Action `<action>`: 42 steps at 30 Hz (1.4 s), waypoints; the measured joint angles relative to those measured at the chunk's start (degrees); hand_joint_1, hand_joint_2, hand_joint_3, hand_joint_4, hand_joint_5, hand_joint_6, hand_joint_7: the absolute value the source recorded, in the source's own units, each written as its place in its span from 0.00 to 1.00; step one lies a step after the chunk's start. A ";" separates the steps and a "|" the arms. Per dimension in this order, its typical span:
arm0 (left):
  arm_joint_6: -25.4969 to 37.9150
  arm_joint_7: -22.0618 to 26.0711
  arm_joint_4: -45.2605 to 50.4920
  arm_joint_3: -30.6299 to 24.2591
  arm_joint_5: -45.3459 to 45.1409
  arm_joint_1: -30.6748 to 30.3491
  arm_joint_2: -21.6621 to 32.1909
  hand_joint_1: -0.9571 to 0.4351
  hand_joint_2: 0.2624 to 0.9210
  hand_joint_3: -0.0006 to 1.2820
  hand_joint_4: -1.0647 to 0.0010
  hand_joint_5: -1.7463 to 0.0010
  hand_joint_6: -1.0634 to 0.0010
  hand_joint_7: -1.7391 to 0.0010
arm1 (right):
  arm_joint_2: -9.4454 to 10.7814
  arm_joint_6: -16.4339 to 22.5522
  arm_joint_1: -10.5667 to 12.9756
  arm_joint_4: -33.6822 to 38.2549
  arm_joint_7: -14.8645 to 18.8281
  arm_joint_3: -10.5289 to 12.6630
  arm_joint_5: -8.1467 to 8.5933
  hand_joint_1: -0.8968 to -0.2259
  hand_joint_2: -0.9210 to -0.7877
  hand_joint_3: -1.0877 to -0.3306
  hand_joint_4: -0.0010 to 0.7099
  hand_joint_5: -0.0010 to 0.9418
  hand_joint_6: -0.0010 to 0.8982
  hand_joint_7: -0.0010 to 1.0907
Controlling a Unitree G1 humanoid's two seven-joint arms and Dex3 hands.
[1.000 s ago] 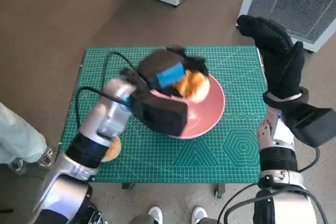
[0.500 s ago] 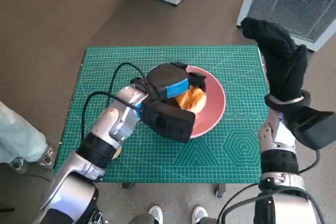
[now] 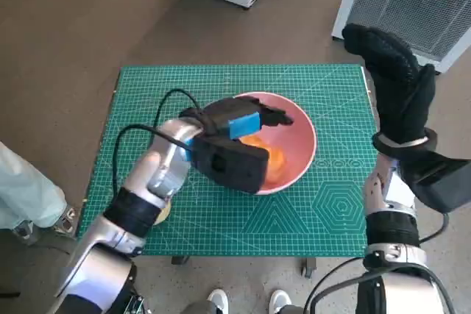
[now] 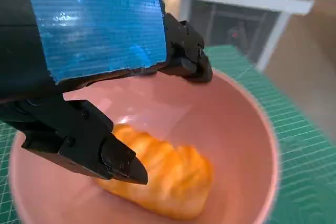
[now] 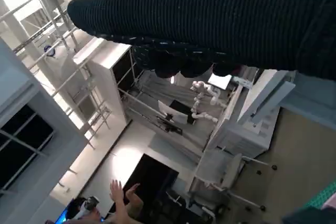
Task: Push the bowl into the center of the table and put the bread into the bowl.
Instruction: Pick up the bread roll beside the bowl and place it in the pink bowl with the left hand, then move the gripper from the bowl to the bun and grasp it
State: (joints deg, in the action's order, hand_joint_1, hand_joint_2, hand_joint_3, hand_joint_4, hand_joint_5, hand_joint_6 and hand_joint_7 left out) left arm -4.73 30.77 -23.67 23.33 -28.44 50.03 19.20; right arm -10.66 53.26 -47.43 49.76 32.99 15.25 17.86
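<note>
The pink bowl (image 3: pixel 303 131) stands near the middle of the green mat. An orange-brown piece of bread (image 3: pixel 269 159) lies on the bowl's bottom, seen close in the left wrist view as a loaf (image 4: pixel 165 177) against the pink wall (image 4: pixel 239 124). My left hand (image 3: pixel 240 124) hovers over the bowl with its black fingers (image 4: pixel 118 158) spread apart above the bread, holding nothing. My right hand (image 3: pixel 395 82), in its black glove, is raised upright beside the table's right edge, empty and away from the bowl.
A second tan bun (image 3: pixel 160 213) peeks out under my left forearm near the mat's front left. White cabinets (image 3: pixel 412 5) stand beyond the table. A person's leg (image 3: pixel 26 196) is at the left, feet (image 3: pixel 217 301) at the front edge.
My left hand lowered the bread into the bowl and let it go; its fingers now stand apart above it. The right hand has barely moved.
</note>
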 measured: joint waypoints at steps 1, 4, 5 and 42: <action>0.03 1.02 1.25 -0.61 0.86 -0.28 0.59 0.53 0.80 0.01 0.98 1.00 0.80 1.00 | 0.01 0.00 0.01 0.00 -0.02 -0.03 0.00 0.27 0.00 0.58 0.31 0.01 0.32 0.07; 0.18 3.85 4.68 -2.58 3.91 -1.16 2.49 0.53 0.80 0.01 0.98 1.00 0.80 1.00 | 0.02 -0.01 0.07 -0.02 -0.05 -0.07 0.00 0.27 0.00 0.58 0.31 0.01 0.32 0.07; 0.32 5.14 5.86 -3.46 5.05 -1.49 3.32 0.53 0.80 0.00 0.98 1.00 0.80 1.00 | 0.03 -0.01 0.08 -0.03 -0.06 -0.09 -0.01 0.27 0.00 0.58 0.31 0.01 0.32 0.07; 18.22 19.63 35.04 -27.23 23.67 -20.49 32.11 0.59 0.78 0.00 0.88 0.99 0.74 0.99 | 0.08 -4.93 0.14 -0.29 4.94 0.29 4.38 0.27 0.00 0.62 0.31 0.00 0.35 0.07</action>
State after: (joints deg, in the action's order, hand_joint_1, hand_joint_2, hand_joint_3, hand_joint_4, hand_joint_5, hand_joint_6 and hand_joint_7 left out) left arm 13.49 50.40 11.37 -3.89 -4.77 29.54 51.31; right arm -10.58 48.33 -47.30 49.46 37.93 15.54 22.24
